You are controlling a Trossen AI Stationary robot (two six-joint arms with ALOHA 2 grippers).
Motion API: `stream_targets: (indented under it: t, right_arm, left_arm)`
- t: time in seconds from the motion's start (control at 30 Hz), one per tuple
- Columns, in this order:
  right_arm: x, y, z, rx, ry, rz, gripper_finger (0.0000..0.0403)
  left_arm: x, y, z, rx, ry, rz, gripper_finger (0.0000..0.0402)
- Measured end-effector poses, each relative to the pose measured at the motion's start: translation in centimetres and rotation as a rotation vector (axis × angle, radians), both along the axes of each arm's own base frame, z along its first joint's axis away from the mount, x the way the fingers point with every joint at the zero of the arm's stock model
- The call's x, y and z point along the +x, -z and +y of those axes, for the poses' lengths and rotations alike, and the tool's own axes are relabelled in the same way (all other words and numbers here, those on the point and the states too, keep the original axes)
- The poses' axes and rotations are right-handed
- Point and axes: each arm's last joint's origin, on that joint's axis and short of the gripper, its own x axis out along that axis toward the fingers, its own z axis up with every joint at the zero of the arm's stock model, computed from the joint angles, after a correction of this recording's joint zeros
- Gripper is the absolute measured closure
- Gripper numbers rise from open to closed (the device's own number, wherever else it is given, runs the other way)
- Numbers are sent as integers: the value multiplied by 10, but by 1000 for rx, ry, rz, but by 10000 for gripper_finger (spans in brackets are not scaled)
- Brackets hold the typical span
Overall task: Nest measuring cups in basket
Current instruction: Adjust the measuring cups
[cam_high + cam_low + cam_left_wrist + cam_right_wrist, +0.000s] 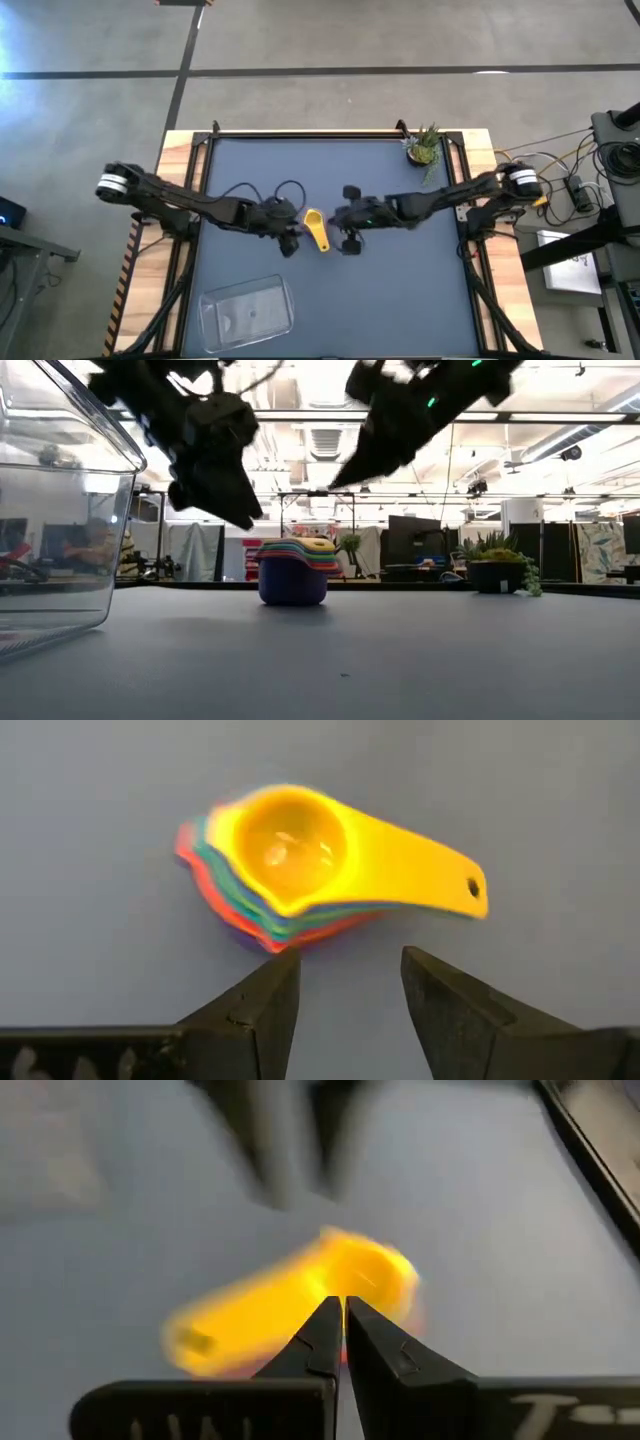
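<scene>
Although the measuring cups (315, 229) are already stacked one inside another, yellow on top, they sit on the bare surface (420, 300) near its middle, while the basket (247, 309) lies well apart from them toward seven o'clock, with nothing visible in it. The left claw (288, 238) hovers just beside the stack at its nine o'clock, above the surface, fingers spread with a clear gap and holding nothing; in its wrist view the stack lies just beyond the fingertips (285, 970). The right claw (347, 232) hangs at the stack's three o'clock, its fingers pressed almost together and empty.

By my judgement, the stack has yet to be carried to the basket. The chief risk is that a grip on only the yellow handle lifts the top cup alone, or tips the stack so the lower cups slide out. With both claws crowding the same spot, the arms could also knock each other or shove the stack sideways. A small potted plant (424, 148) stands at the surface's one o'clock corner, out of the way.
</scene>
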Motion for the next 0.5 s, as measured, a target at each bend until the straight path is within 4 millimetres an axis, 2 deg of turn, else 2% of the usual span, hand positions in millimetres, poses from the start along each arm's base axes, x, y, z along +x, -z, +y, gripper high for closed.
stream_targets:
  t: [0.13, 0.27, 0.5]
  right_arm:
    - [-6, -4, 25, 54, -89, -162, 394]
    - [5, -3, 44, 56, -136, -161, 394]
    - [43, 10, 63, -27, -146, 107, 394]
  left_arm:
    - [-18, -6, 13, 40, -89, -112, 242]
    - [-29, -2, 22, 30, -132, -207, 242]
    - [-46, -4, 24, 23, -114, -460, 242]
